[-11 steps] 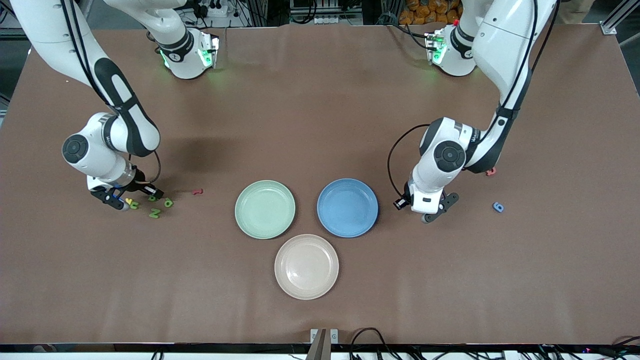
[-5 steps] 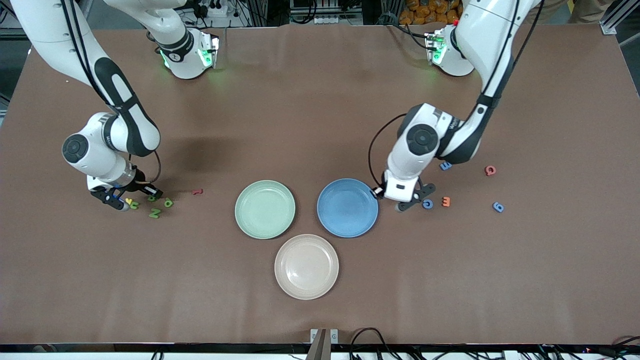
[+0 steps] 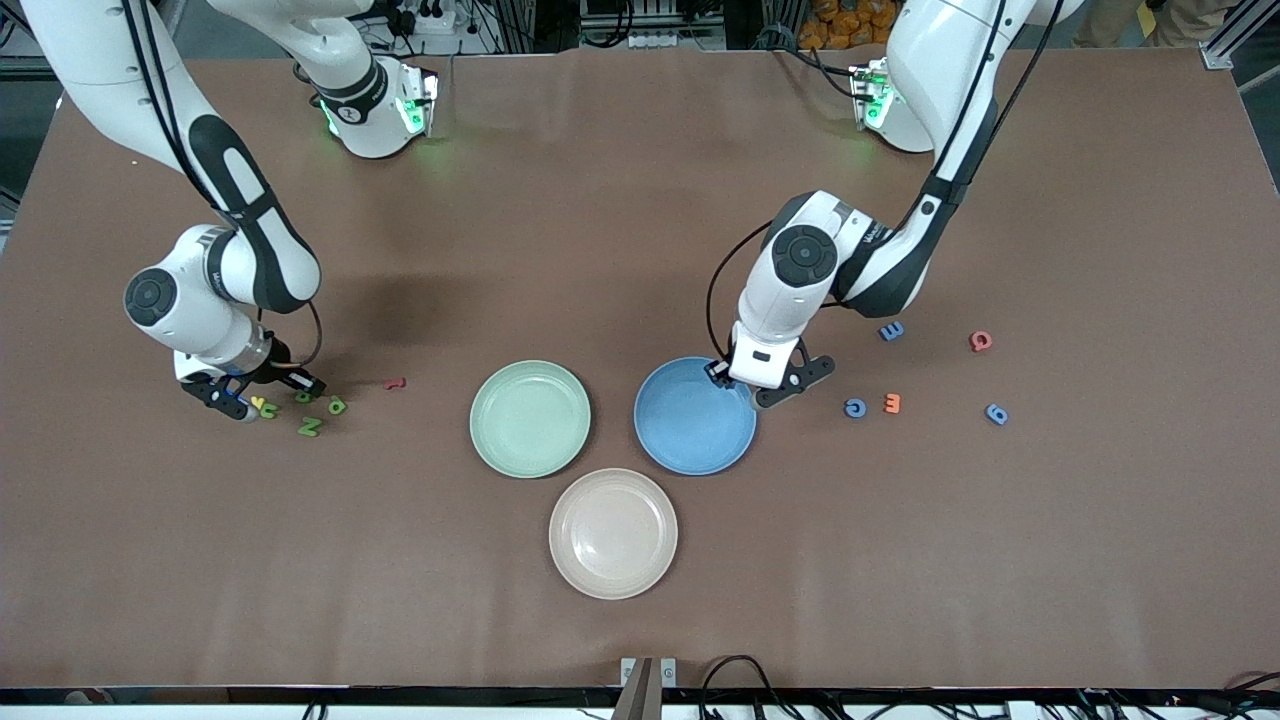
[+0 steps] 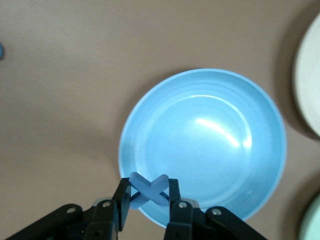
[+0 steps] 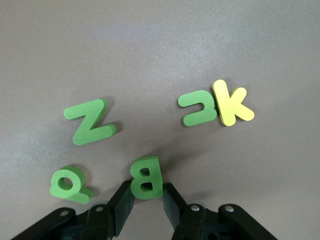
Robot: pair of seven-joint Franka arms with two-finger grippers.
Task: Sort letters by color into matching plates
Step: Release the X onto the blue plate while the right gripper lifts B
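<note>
Just brown tabletop (image 3: 620, 250), cables (image 3: 740, 675) nr edge.

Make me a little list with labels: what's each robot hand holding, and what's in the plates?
left tool: shut on a small blue foam letter X, over the rim of the round blue plate
right tool: shut on a small green foam letter B, down on the brown table
pale green round plate: no letters
beige round plate: no letters
blue plate: no letters yet
</note>
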